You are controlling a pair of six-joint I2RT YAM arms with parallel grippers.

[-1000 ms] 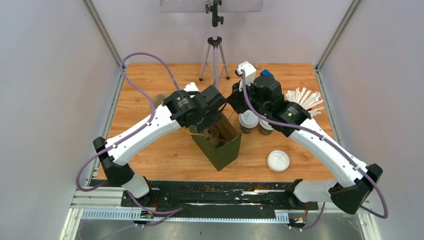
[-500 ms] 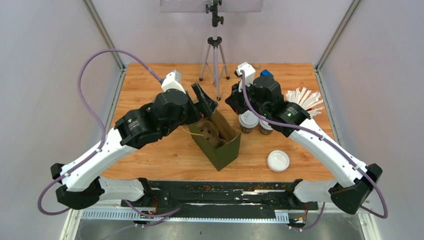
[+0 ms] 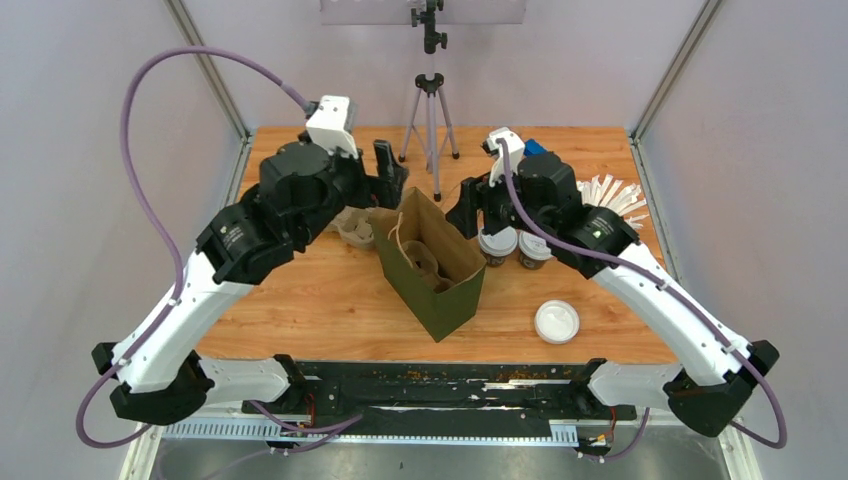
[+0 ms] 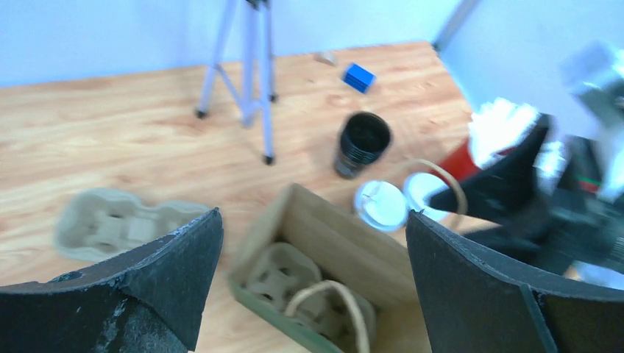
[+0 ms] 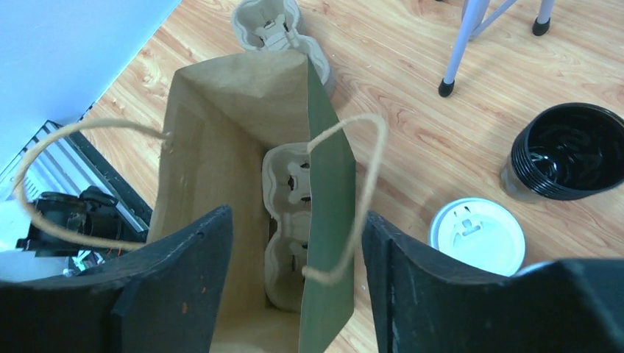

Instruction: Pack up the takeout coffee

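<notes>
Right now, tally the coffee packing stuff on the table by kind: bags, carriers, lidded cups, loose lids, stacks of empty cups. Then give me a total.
Paper bag: 1
Pulp carriers: 2, one inside the bag, one on the table
Lidded coffee cups: 2
Loose lid: 1
Stack of lidless cups: 1
Total: 7

The orange-brown wooden tabletop (image 3: 330,300) carries an upright green paper bag (image 3: 445,290), two white-lidded dark paper cups (image 3: 497,242) just beside it, a loose flat white lid (image 3: 556,321), a grey pulp cup tray (image 3: 355,228), a grey-legged tripod (image 3: 430,120) and a small blue block (image 3: 533,146).
</notes>
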